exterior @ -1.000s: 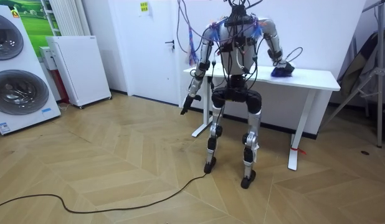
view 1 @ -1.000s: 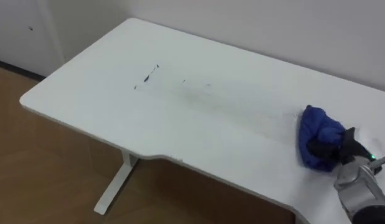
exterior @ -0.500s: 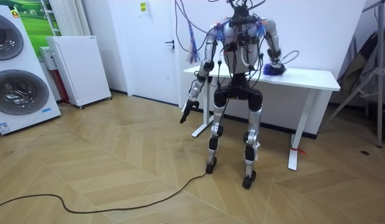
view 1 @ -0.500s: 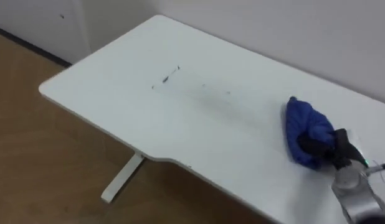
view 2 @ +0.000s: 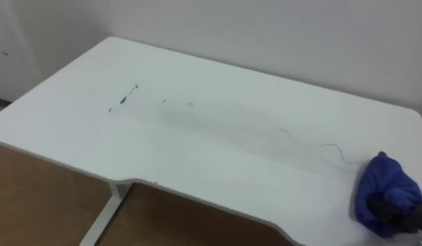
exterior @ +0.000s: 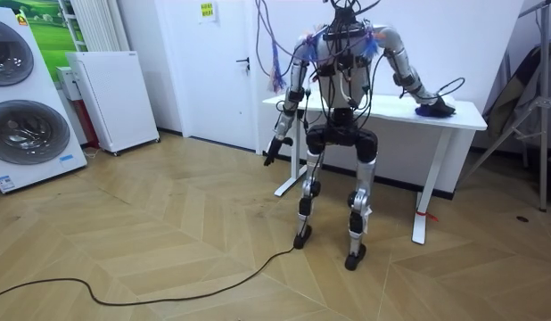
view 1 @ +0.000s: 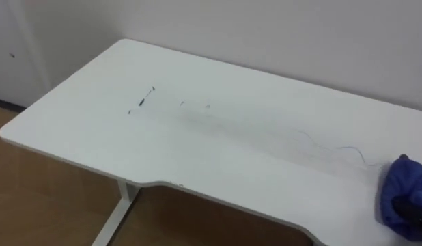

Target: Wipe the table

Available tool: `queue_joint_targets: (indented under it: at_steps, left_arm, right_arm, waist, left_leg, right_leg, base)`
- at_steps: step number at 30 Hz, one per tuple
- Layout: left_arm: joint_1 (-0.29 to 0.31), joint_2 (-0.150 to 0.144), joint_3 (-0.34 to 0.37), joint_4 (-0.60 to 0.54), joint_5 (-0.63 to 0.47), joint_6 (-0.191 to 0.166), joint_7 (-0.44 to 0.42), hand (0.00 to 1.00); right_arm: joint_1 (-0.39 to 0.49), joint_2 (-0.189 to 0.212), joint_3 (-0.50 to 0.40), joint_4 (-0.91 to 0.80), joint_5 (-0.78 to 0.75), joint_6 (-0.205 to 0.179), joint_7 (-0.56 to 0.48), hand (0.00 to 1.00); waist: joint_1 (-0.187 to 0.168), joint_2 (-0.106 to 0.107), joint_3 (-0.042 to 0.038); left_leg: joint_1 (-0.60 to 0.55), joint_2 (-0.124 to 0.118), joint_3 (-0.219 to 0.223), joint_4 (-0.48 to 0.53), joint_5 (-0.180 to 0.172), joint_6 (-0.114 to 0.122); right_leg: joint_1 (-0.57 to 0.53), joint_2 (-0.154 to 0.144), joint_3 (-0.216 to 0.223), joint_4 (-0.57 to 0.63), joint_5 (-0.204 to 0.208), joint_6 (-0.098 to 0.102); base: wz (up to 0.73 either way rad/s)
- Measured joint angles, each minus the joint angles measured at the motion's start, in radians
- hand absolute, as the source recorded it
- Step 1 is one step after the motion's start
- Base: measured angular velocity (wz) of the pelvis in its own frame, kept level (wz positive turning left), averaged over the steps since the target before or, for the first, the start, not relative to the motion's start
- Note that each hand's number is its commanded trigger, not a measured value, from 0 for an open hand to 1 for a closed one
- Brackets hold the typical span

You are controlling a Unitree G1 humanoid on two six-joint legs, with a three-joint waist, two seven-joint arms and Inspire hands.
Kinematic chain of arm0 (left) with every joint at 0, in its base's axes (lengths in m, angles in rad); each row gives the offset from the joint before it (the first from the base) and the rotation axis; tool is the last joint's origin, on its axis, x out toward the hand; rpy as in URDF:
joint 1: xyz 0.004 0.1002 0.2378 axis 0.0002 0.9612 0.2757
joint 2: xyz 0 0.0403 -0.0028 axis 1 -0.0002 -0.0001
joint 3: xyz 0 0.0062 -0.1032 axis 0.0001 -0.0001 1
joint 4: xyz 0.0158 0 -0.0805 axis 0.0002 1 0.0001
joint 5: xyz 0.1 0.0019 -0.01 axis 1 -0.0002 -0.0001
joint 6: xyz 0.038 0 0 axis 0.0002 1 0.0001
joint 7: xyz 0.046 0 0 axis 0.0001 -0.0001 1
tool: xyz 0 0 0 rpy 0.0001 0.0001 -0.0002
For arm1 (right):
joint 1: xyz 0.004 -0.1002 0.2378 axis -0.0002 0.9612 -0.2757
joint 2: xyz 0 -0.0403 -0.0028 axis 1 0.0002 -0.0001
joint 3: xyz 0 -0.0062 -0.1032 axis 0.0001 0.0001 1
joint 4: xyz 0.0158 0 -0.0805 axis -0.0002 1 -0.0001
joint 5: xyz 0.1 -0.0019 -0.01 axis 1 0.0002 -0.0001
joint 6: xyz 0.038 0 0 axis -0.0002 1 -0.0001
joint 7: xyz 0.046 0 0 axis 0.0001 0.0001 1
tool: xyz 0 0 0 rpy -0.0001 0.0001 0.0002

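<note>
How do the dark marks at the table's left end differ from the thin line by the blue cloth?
The dark marks are short, separate dashes; the thin line is one long, curving stroke. The dark marks look bold, the thin line faint. The dark marks lie far from the blue cloth; the thin line ends close beside it. Both lie on the white table, not yet wiped off.

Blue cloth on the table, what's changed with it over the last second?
The right hand, gripping the blue cloth, swept it along the table toward the robot's right. The dark marks remain unwiped; the left hand still hangs at its side.
</note>
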Motion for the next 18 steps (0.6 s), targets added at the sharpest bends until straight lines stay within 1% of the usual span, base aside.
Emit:
queue_joint_targets:
  at_steps: [2, 3, 4, 5, 6, 7, 8, 9, 10, 11, 12, 13, 14, 15, 16, 17, 18]
  left_arm:
    - [-0.003, -0.016, -0.006, 0.004, 0.001, 0.011, -0.009, 0.00]
    - [-0.005, -0.016, -0.008, 0.009, 0.001, 0.012, -0.009, 0.00]
    - [-0.007, -0.016, -0.012, 0.017, 0.001, 0.021, -0.010, 0.00]
    - [-0.013, -0.016, -0.012, 0.018, 0.002, 0.030, -0.011, 0.00]
    - [-0.018, -0.016, -0.013, 0.020, 0.002, 0.032, -0.014, 0.00]
    - [-0.017, -0.015, -0.014, 0.024, 0.002, 0.035, -0.024, 0.00]
    - [-0.017, -0.014, -0.013, 0.025, -0.001, 0.040, -0.030, 0.00]
    - [-0.012, -0.014, -0.014, 0.024, -0.002, 0.043, -0.030, 0.00]
    - [0.004, -0.013, -0.014, 0.024, -0.004, 0.053, -0.031, 0.00]
    - [0.022, -0.011, -0.013, 0.024, -0.005, 0.063, -0.031, 0.00]
    - [0.031, -0.010, -0.013, 0.024, -0.007, 0.066, -0.031, 0.00]
    - [0.046, -0.009, -0.012, 0.022, -0.010, 0.066, -0.031, 0.00]
    - [0.054, -0.001, -0.011, 0.020, -0.021, 0.065, -0.032, 0.00]
    - [0.056, 0.004, -0.011, 0.021, -0.023, 0.063, -0.032, 0.00]
    - [0.060, 0.014, -0.005, 0.030, -0.023, 0.055, -0.032, 0.00]
    - [0.071, 0.021, 0.013, 0.037, -0.025, 0.046, -0.032, 0.00]
    - [0.076, 0.023, 0.027, 0.037, -0.025, 0.044, -0.032, 0.00]
  right_arm:
    - [-0.076, 0.053, 0.095, -0.058, -0.045, 0.061, 0.037, 1.00]
    - [-0.100, 0.067, 0.128, -0.075, -0.051, 0.071, 0.050, 1.00]
    - [-0.145, 0.090, 0.182, -0.097, -0.061, 0.079, 0.083, 1.00]
    - [-0.194, 0.113, 0.218, -0.100, -0.083, 0.078, 0.114, 1.00]
    - [-0.216, 0.120, 0.226, -0.099, -0.084, 0.077, 0.128, 1.00]
    - [-0.254, 0.127, 0.238, -0.099, -0.084, 0.074, 0.150, 1.00]
    - [-0.286, 0.130, 0.239, -0.099, -0.084, 0.072, 0.162, 1.00]
    - [-0.299, 0.130, 0.239, -0.099, -0.084, 0.072, 0.165, 1.00]
    - [-0.316, 0.130, 0.238, -0.099, -0.084, 0.068, 0.167, 1.00]
    - [-0.316, 0.124, 0.238, -0.097, -0.079, 0.062, 0.167, 1.00]
    - [-0.314, 0.118, 0.238, -0.089, -0.075, 0.060, 0.167, 1.00]
    - [-0.301, 0.103, 0.236, -0.072, -0.074, 0.055, 0.170, 1.00]
    - [-0.270, 0.078, 0.235, -0.034, -0.073, 0.032, 0.171, 1.00]
    - [-0.249, 0.066, 0.229, -0.009, -0.070, 0.017, 0.170, 1.00]
    - [-0.190, 0.049, 0.176, -0.006, -0.036, -0.036, 0.163, 1.00]
    - [-0.142, 0.034, 0.146, 0.007, -0.037, -0.073, 0.150, 1.00]
    - [-0.117, 0.028, 0.121, 0.010, -0.039, -0.087, 0.144, 1.00]
  waist:
    - [0.021, -0.002, 0.0018]
    - [0.023, -0.003, 0.0028]
    - [0.032, -0.004, 0.0028]
    - [0.050, -0.002, 0.0047]
    - [0.054, -0.001, 0.0067]
    - [0.080, 0.004, 0.0104]
    - [0.091, 0.005, 0.0112]
    - [0.097, 0.005, 0.0110]
    - [0.098, 0.001, 0.0093]
    - [0.098, 0.000, 0.0094]
    - [0.098, 0.000, 0.0098]
    - [0.096, 0.001, 0.0117]
    - [0.095, -0.001, 0.0118]
    - [0.093, -0.004, 0.0119]
    - [0.086, -0.012, 0.0083]
    - [0.073, -0.010, 0.0127]
    - [0.066, -0.013, 0.0126]
  left_leg:
    - [-0.016, 0.000, -0.003, -0.005, 0.009, 0.008]
    - [-0.019, 0.000, -0.005, -0.008, 0.012, 0.007]
    - [-0.020, 0.000, -0.006, -0.016, 0.017, 0.007]
    - [-0.019, -0.001, -0.011, -0.021, 0.020, 0.006]
    - [-0.019, -0.001, -0.014, -0.022, 0.021, 0.006]
    - [-0.024, -0.004, -0.026, -0.022, 0.021, 0.006]
    - [-0.031, -0.008, -0.042, -0.020, 0.022, 0.007]
    - [-0.035, -0.010, -0.048, -0.021, 0.022, 0.007]
    - [-0.044, -0.014, -0.064, -0.021, 0.023, 0.008]
    - [-0.046, -0.019, -0.080, -0.020, 0.024, 0.009]
    - [-0.045, -0.020, -0.085, -0.020, 0.024, 0.009]
    - [-0.043, -0.022, -0.085, -0.020, 0.024, 0.010]
    - [-0.043, -0.023, -0.084, -0.020, 0.025, 0.012]
    - [-0.042, -0.025, -0.084, -0.020, 0.026, 0.014]
    - [-0.037, -0.031, -0.081, -0.023, 0.029, 0.017]
    - [-0.021, -0.036, -0.076, -0.023, 0.029, 0.017]
    - [-0.013, -0.038, -0.072, -0.023, 0.029, 0.017]
  right_leg:
    - [-0.034, 0.006, 0.021, 0.022, 0.014, -0.016]
    - [-0.040, 0.008, 0.024, 0.024, 0.016, -0.017]
    - [-0.044, 0.008, 0.024, 0.024, 0.016, -0.017]
    - [-0.046, 0.008, 0.022, 0.020, 0.016, -0.017]
    - [-0.047, 0.009, 0.021, 0.017, 0.016, -0.017]
    - [-0.044, 0.010, 0.015, 0.014, 0.015, -0.016]
    - [-0.046, 0.007, -0.003, 0.013, 0.014, -0.015]
    - [-0.049, 0.006, -0.010, 0.014, 0.013, -0.014]
    - [-0.051, 0.003, -0.034, 0.015, 0.010, -0.013]
    - [-0.048, -0.001, -0.051, 0.016, 0.008, -0.011]
    - [-0.043, -0.001, -0.055, 0.016, 0.008, -0.011]
    - [-0.033, -0.003, -0.056, 0.015, 0.008, -0.011]
    - [-0.026, -0.004, -0.056, 0.017, 0.008, -0.011]
    - [-0.019, -0.006, -0.056, 0.017, 0.008, -0.011]
    - [-0.007, -0.010, -0.055, 0.017, 0.006, -0.008]
    - [0.014, -0.015, -0.057, 0.014, 0.006, -0.008]
    - [0.023, -0.018, -0.055, 0.013, 0.006, -0.007]
  base:
    - [-0.44]
    - [-0.12]
    - [0.05]
    - [0.10]
    - [0.18]
    - [0.34]
    - [0.37]
    - [0.41]
    - [0.39]
    - [0.40]
    - [0.42]
    - [0.47]
    - [0.51]
    - [0.52]
    - [0.41]
    - [0.34]
    - [0.21]
